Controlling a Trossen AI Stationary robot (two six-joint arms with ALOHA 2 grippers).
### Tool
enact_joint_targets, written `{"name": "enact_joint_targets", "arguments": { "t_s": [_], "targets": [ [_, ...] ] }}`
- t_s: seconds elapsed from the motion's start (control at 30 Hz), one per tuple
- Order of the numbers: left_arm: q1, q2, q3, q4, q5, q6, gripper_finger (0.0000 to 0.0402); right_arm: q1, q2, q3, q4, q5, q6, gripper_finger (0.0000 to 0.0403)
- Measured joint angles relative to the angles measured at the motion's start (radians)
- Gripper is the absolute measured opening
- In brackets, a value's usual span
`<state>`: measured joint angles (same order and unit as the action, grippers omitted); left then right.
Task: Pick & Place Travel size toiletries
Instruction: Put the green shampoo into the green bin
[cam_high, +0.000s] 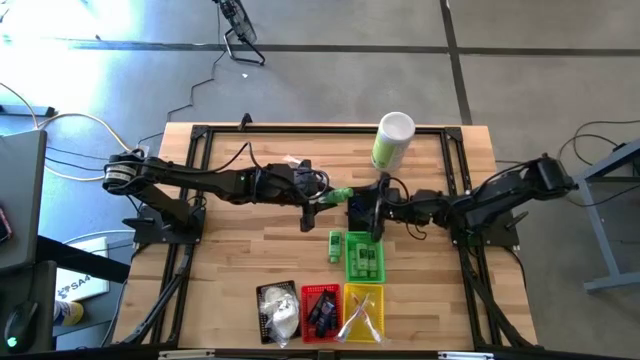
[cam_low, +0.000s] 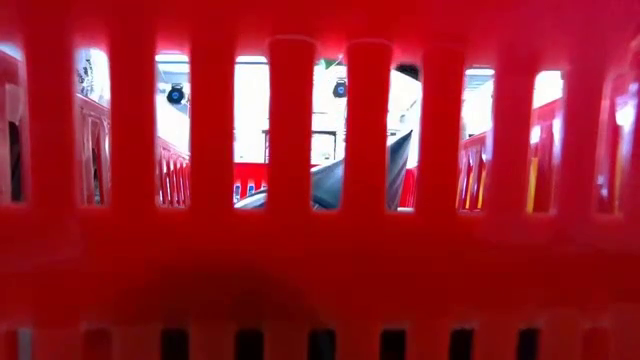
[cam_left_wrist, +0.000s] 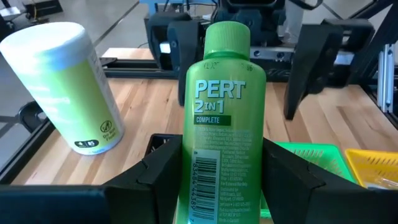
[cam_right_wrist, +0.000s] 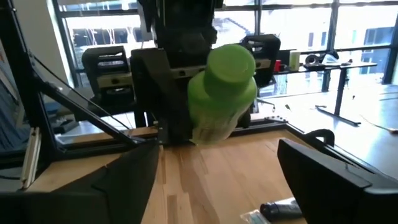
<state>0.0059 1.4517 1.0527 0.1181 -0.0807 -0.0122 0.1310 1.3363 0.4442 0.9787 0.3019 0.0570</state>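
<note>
A small green bottle (cam_left_wrist: 222, 124) labelled PERT 2 in 1 sits clamped between the two dark fingers of the left gripper (cam_high: 322, 198), held above the middle of the table (cam_high: 250, 260) with its cap (cam_right_wrist: 229, 67) pointing toward the right gripper (cam_high: 368, 212). That right gripper faces the bottle from just beside it, fingers spread wide and gripping nothing. Below them lies a green basket (cam_high: 363, 257) with another green bottle (cam_high: 335, 245) beside it; behind stands a tall green-and-white canister (cam_high: 391, 140). Black (cam_high: 277, 312), red (cam_high: 320, 311) and yellow (cam_high: 364, 312) baskets line the near edge.
</note>
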Motion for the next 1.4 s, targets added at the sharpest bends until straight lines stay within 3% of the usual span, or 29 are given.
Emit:
{"name": "enact_joint_targets", "arguments": {
  "t_s": [0.33, 0.5, 1.4],
  "targets": [
    [0.000, 0.000, 0.000, -0.009, 0.000, -0.004, 0.0180, -0.051, 0.149, 0.085, 0.104, -0.117, -0.007, 0.0326],
    [0.000, 0.002, 0.000, -0.018, 0.000, -0.004, 0.0180, -0.063, 0.191, 0.134, 0.103, -0.125, -0.033, 0.0325],
    [0.000, 0.001, 0.000, -0.060, 0.001, -0.023, 0.0180, -0.062, 0.190, 0.145, 0.109, -0.174, -0.036, 0.0261]
  ]
}}
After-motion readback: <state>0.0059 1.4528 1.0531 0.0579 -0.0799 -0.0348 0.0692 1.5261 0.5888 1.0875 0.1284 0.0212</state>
